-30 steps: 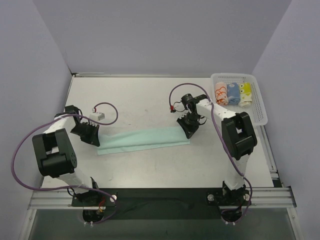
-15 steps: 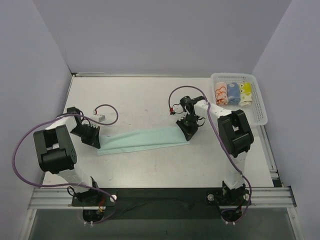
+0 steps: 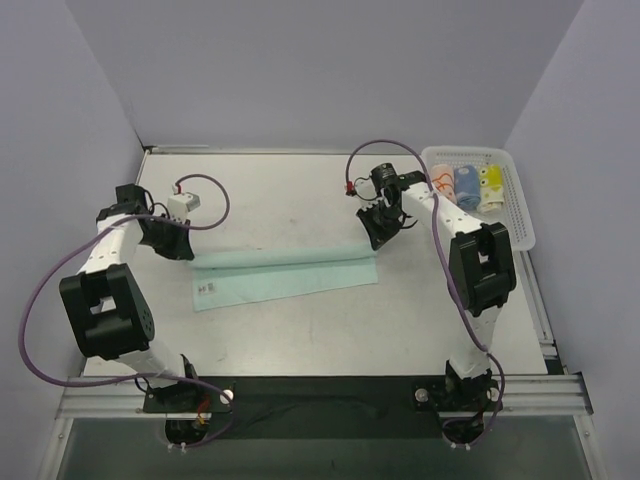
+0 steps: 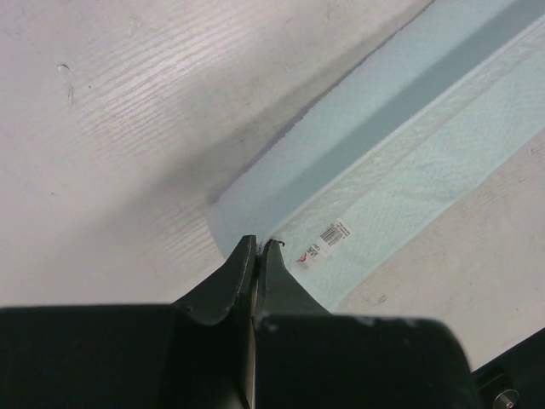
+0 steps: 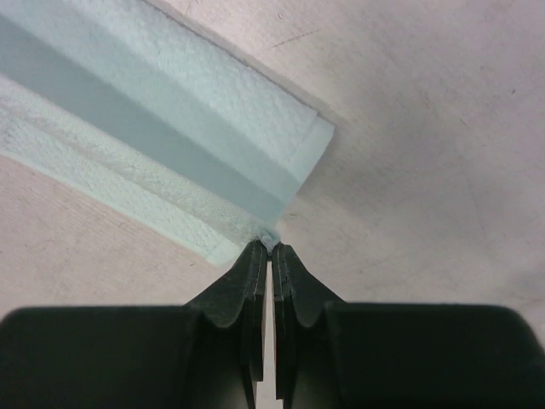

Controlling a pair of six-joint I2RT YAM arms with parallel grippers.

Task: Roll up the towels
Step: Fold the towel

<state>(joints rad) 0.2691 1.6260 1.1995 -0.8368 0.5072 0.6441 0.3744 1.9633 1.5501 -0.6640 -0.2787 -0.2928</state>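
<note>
A pale mint-green towel point(image 3: 285, 275) lies as a long strip across the middle of the table, its white tag point(image 3: 207, 289) showing near the left end. My left gripper point(image 3: 187, 253) is shut on the towel's far left corner. In the left wrist view its jaws point(image 4: 257, 247) are pressed together on the towel point(image 4: 409, 170) edge, close to the tag point(image 4: 328, 239). My right gripper point(image 3: 375, 244) is shut on the far right corner. The right wrist view shows a pinch of the towel point(image 5: 170, 111) between its tips point(image 5: 271, 244).
A white slotted basket point(image 3: 521, 228) stands at the back right. It holds three rolled towels: white with orange point(image 3: 441, 186), blue point(image 3: 466, 185) and yellow point(image 3: 489, 187). Purple cables loop off both arms over the table's far half.
Both grippers have moved toward the back of the table, each with its towel corner. The towel is still folded over and the tag now shows.
</note>
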